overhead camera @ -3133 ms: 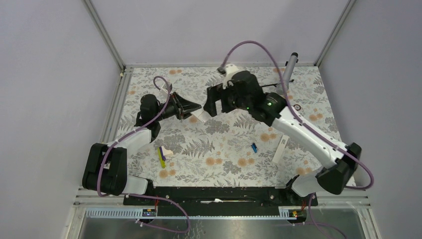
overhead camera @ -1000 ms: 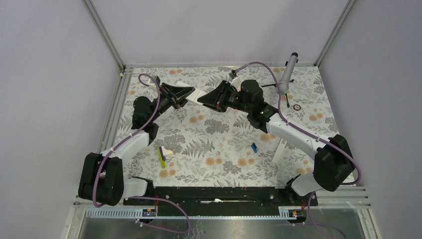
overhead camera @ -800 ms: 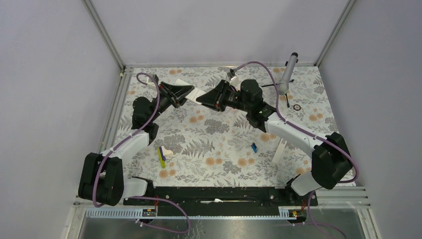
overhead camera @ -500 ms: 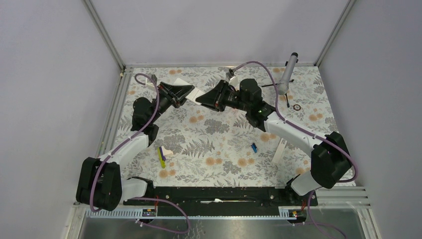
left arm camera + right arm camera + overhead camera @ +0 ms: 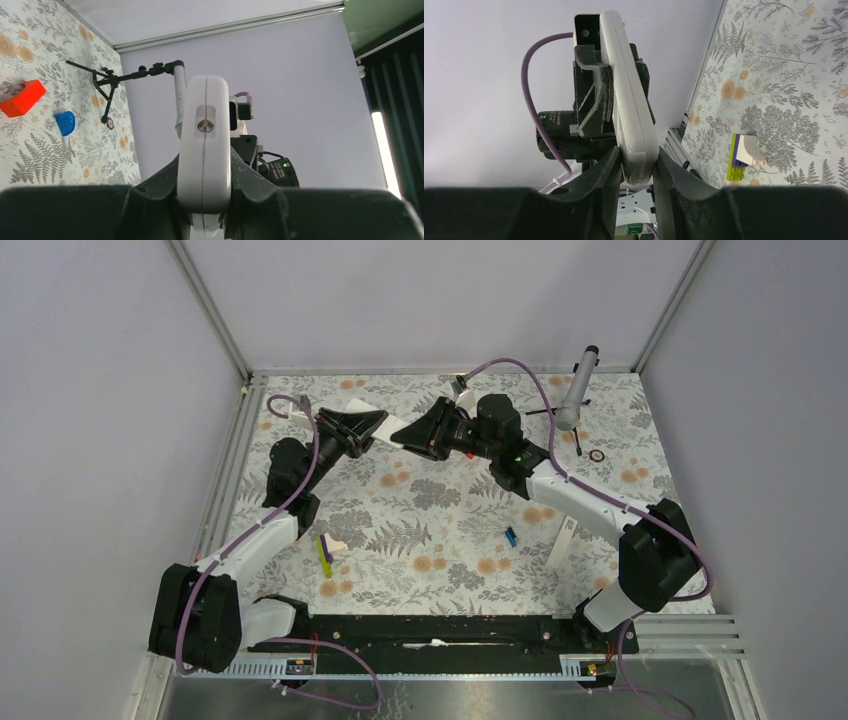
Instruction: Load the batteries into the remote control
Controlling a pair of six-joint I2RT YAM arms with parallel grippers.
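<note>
The light-grey remote control (image 5: 402, 426) hangs in the air over the back of the table, gripped from both ends. My left gripper (image 5: 372, 426) is shut on one end; in the left wrist view the remote control (image 5: 205, 135) stands edge-on between the black fingers (image 5: 159, 187) of the left gripper (image 5: 205, 172). My right gripper (image 5: 412, 433) is shut on the other end, and the right wrist view shows the remote control (image 5: 626, 100) pinched in the right gripper (image 5: 636, 160). A blue battery (image 5: 510, 536) lies on the mat at centre right. No red-and-black battery shows.
A slim white bar (image 5: 565, 530) lies right of the blue battery. Lego bricks (image 5: 325, 553) sit near the left arm. A small tripod with a grey cylinder (image 5: 578, 390) and a ring (image 5: 597, 455) are at back right. An orange-red block (image 5: 22, 98) and blue cap (image 5: 65, 123) lie on the mat.
The left arm has carried the remote up, then both arms crept slightly further back-left over the last second. The left grip stays as it was; the right gripper, wide open before, has closed on the remote.
</note>
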